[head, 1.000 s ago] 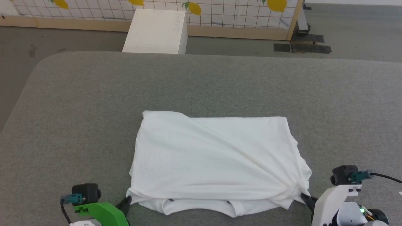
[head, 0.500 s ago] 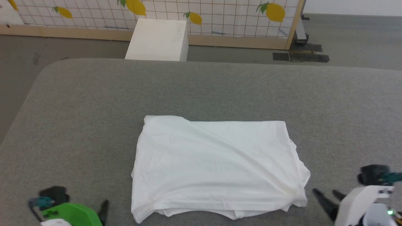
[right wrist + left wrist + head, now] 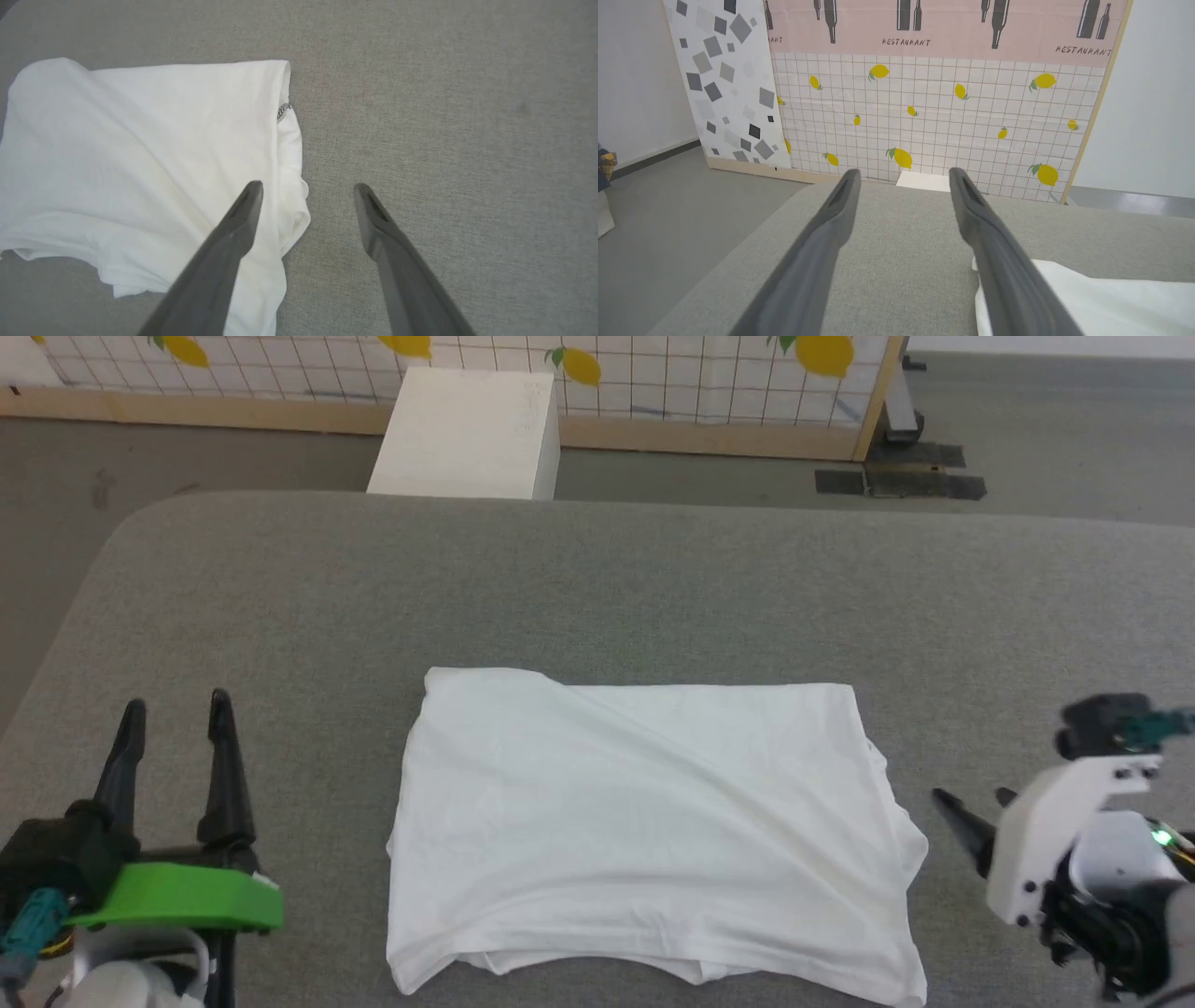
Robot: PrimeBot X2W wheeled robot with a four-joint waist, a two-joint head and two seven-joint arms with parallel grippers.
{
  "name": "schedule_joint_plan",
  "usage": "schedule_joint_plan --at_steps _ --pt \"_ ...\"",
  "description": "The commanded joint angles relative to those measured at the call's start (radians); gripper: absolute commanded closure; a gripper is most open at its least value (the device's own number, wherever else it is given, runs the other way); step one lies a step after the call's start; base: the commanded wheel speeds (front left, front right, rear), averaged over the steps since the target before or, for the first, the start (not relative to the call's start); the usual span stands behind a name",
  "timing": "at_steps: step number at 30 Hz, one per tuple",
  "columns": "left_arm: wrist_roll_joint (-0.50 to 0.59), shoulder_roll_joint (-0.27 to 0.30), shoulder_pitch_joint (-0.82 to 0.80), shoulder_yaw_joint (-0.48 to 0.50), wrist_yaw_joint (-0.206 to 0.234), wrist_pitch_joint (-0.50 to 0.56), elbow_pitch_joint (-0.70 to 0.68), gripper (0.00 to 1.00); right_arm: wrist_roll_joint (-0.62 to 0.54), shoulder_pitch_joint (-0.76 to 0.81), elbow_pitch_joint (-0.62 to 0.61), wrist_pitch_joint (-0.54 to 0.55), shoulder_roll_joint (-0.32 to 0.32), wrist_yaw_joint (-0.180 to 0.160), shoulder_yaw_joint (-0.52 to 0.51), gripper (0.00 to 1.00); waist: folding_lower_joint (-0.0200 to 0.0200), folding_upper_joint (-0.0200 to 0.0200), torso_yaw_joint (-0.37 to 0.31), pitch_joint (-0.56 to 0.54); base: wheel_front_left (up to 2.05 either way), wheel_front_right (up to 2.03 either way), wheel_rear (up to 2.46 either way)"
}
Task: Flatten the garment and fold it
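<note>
The left gripper (image 3: 177,703), on a green-capped wrist, stands near the tabletop's near-left corner with its two long dark fingers spread wide and nothing between them. In the left wrist view the same gripper (image 3: 903,172) has bare grey cloth in its gap. The right gripper (image 3: 971,794), on a white wrist near the right edge, is likewise wide open and empty, its fingertips pointing toward the garment's right side with a strip of grey between them and the cloth. The large white thin-fabric shirt (image 3: 644,821) lies folded into a rough rectangle on the grey fabric-covered tabletop (image 3: 597,588), at the middle of the near edge and between the two grippers, its top layer creased by shallow diagonal wrinkles. In the right wrist view one finger crosses in front of the shirt (image 3: 140,163), so whether it touches the cloth cannot be told there. A short run of dark zigzag stitching (image 3: 284,110) peeks from the folded edge. The sleeves and neckline are tucked under and hidden. The shirt's near edge runs close to the head view's bottom border, and both wrists are cut off there.
</note>
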Motion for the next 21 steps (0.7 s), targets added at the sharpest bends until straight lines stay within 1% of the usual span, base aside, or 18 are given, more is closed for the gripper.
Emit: schedule_joint_plan --at_steps 1,5,6,10,13,16,17,18,19,21 --pt "0.038 -0.013 -0.030 -0.004 -0.015 -0.012 0.005 0.00 -0.015 -0.038 0.037 0.009 -0.007 -0.002 0.022 0.00 0.0000 0.0000 0.008 0.024 0.00 0.00 0.00" --pt "0.121 -0.077 -0.071 0.001 -0.051 -0.016 -0.011 0.00 -0.081 -0.117 0.154 0.013 -0.029 -0.002 0.098 0.00 0.0000 0.0000 0.022 0.064 0.00 0.00 0.00" --pt "0.135 -0.099 -0.075 0.007 -0.060 -0.016 -0.013 0.00 -0.090 -0.132 0.186 0.011 -0.030 -0.002 0.118 0.00 0.0000 0.0000 0.027 0.075 0.00 0.00 0.00" --pt "0.181 -0.159 -0.083 0.042 -0.098 -0.017 -0.015 0.00 -0.127 -0.171 0.291 -0.009 -0.042 -0.002 0.173 0.00 0.0000 0.0000 0.037 0.110 0.00 0.00 0.00" --pt "0.202 -0.192 -0.081 0.066 -0.127 -0.017 -0.002 0.00 -0.141 -0.186 0.358 -0.018 -0.042 -0.002 0.195 0.00 0.0000 0.0000 0.041 0.123 0.00 0.00 0.00" --pt "0.220 -0.221 -0.076 0.095 -0.155 -0.017 0.014 0.00 -0.124 -0.194 0.415 -0.020 -0.033 -0.002 0.212 0.00 0.0000 0.0000 0.038 0.127 0.00 0.00 0.00" --pt "0.225 -0.229 -0.074 0.101 -0.161 -0.017 0.020 0.00 -0.121 -0.196 0.428 -0.016 -0.035 -0.002 0.217 0.22 0.0000 0.0000 0.036 0.127 0.00 0.00 0.00" --pt "0.232 -0.238 -0.072 0.109 -0.169 -0.017 0.024 0.00 -0.110 -0.200 0.440 -0.017 -0.035 -0.002 0.220 0.75 0.0000 0.0000 0.034 0.127 0.00 0.00 0.00" --pt "0.239 -0.244 -0.071 0.116 -0.175 -0.017 0.027 0.00 -0.101 -0.205 0.444 -0.021 -0.035 -0.002 0.219 1.00 0.0000 0.0000 0.031 0.125 0.00 0.00 0.00" --pt "0.249 -0.256 -0.069 0.128 -0.189 -0.017 0.035 0.00 -0.086 -0.214 0.450 -0.029 -0.046 -0.002 0.210 1.00 0.0000 0.0000 0.026 0.121 0.00 0.00 0.00"
